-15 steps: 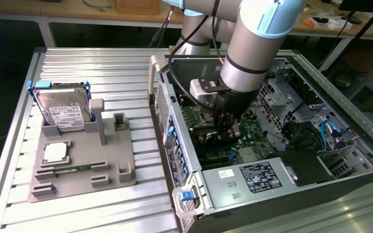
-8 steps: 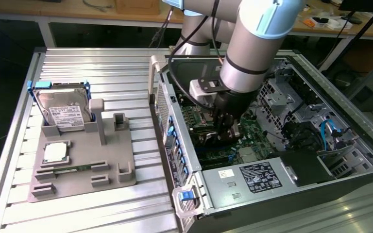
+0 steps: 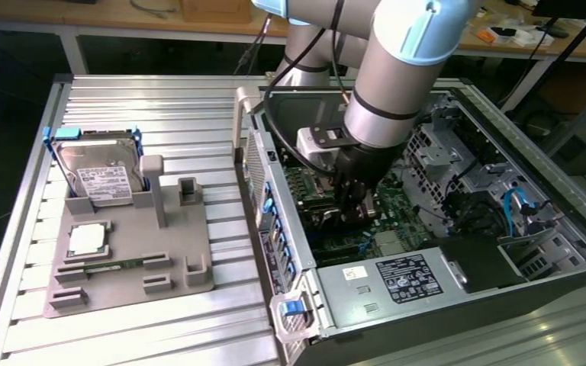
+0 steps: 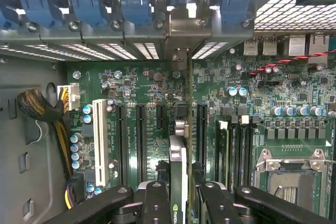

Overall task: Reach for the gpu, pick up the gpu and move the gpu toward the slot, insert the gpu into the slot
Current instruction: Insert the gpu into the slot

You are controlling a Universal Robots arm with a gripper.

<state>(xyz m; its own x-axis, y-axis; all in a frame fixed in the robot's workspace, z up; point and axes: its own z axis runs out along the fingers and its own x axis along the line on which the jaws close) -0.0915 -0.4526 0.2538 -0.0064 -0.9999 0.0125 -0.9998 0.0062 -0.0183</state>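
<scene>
The gpu (image 4: pixel 178 156) stands edge-on, upright over the green motherboard (image 4: pixel 131 82), and my gripper (image 4: pixel 178 203) is shut on its upper edge, with a black finger (image 4: pixel 156 199) on either side. Its silvery end bracket (image 4: pixel 184 30) rests against the row of rear openings in the case. The slot is hidden under the card's lower edge, so I cannot tell whether the card is seated. In the exterior view my gripper (image 3: pixel 356 207) reaches straight down into the open computer case (image 3: pixel 272 229), low over the motherboard (image 3: pixel 400 204).
Black slots (image 4: pixel 140 140) and a white slot (image 4: pixel 98 135) flank the card, memory slots (image 4: pixel 236 145) and the processor socket (image 4: pixel 291 174) lie beyond. A cable bundle (image 4: pixel 39 108) hangs near the case wall. Outside, a hard drive (image 3: pixel 100 171) stands in a grey fixture (image 3: pixel 130 267).
</scene>
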